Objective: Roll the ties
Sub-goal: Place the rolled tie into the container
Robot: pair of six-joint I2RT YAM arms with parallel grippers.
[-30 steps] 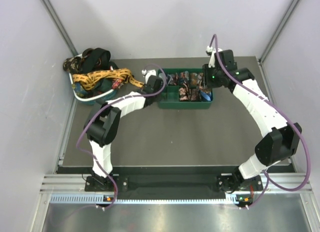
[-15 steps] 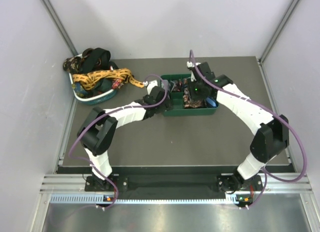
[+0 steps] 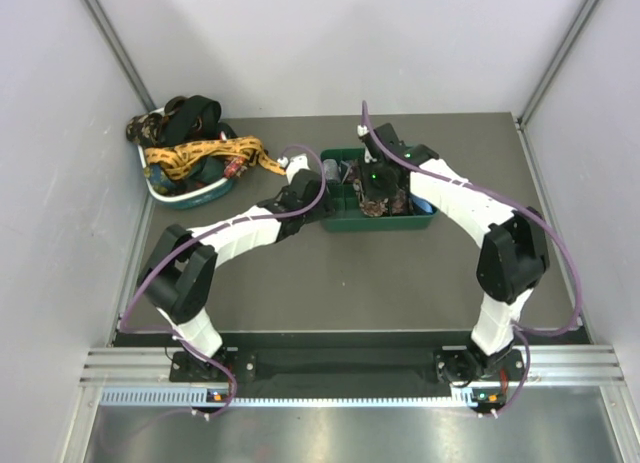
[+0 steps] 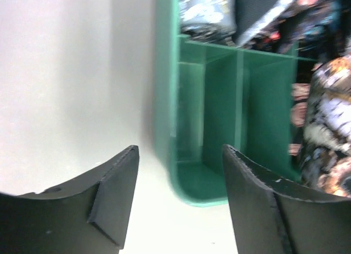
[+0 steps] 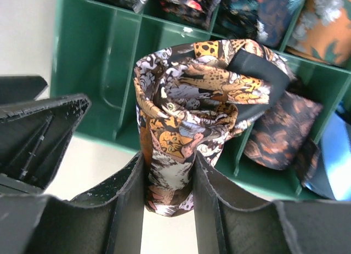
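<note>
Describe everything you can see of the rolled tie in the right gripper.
The rolled tie is a loose roll of silky-looking fabric printed with leopards and other animals in orange, white, brown and black. A black flap shows at its top right. The right gripper clamps its lower end between both fingers. It sits over an empty compartment of the green tray, beside darker rolled ties. Whether it touches the tray is unclear.
</note>
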